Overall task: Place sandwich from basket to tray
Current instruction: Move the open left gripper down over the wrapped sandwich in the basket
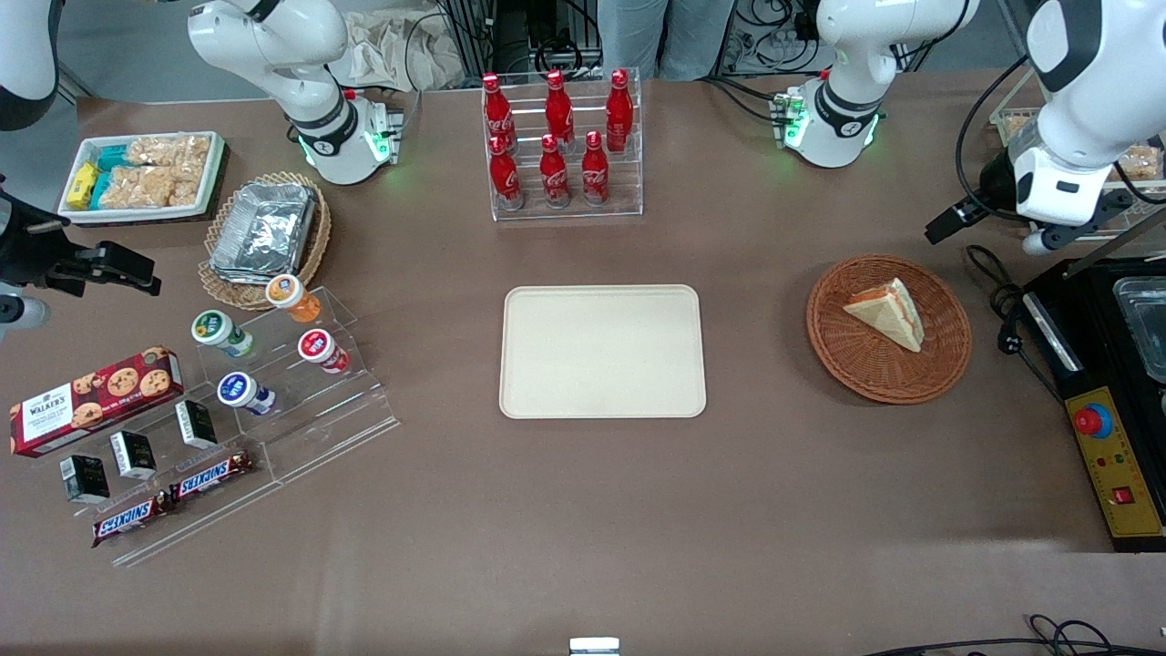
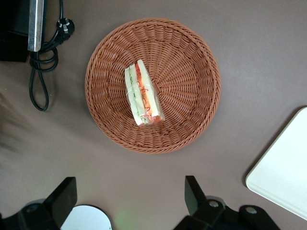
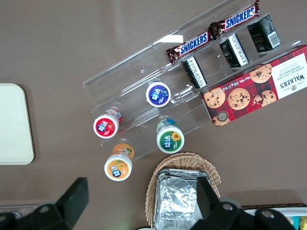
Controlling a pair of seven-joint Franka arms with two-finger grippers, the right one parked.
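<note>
The sandwich point(image 2: 144, 93) lies on its side in the round reddish-brown wicker basket point(image 2: 192, 72), alone there, its orange-red and green filling showing along one edge. The cream-beige tray point(image 1: 602, 352) sits bare on the brown surface point(image 1: 583, 510), well apart from the basket toward the parked arm's end, with a clear rack of red cola bottles point(image 1: 557, 141) farther from the front camera. The gripper point(image 2: 129, 199) hangs above the surface just beside the basket, fingers spread wide and holding nothing, clear of the sandwich.
</note>
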